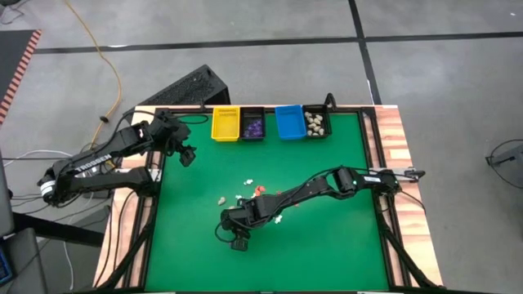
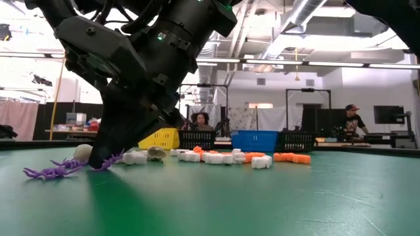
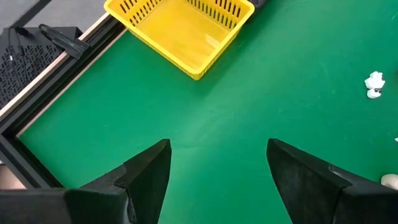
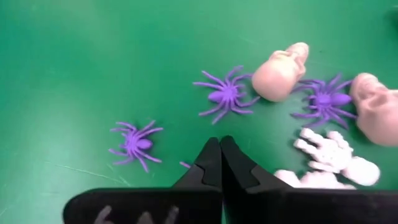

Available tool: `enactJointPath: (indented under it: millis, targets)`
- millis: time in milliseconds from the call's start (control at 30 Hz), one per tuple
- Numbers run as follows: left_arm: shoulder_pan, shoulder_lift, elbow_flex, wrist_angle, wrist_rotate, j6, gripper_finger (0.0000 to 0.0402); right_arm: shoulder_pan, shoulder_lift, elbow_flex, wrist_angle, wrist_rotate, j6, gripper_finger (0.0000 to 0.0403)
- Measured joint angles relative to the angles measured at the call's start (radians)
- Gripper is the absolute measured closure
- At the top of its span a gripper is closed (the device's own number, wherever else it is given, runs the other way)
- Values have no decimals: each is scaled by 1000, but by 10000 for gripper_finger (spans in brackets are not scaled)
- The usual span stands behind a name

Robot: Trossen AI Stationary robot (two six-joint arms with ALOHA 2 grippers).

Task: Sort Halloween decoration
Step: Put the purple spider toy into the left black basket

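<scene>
Right hand (image 4: 221,149) shut by 3 purple spiders (image 4: 227,94), 2 beige skulls (image 4: 281,71).

Bright even light, soft shadows, near blur

- High cam looked straight down on the whole green table (image 1: 327,245).
- Low cam sat at tabletop level, facing the room.
- Wrist cams hung close over the mat; they probably caught different white pieces (image 3: 374,84).
</scene>
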Motion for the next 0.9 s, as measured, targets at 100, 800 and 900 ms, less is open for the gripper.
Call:
enactJointPath:
  millis: [100,800,900]
  targets:
    - [0,0,0,0,0,0,145,-12,-3,42,-45,3,-15,388]
    - [0,0,0,0,0,-7,145,-357,-48,320,-360,146,-315,388]
    - [0,0,0,0,0,-14,145,-427,-60,319,-383,170,-326,388]
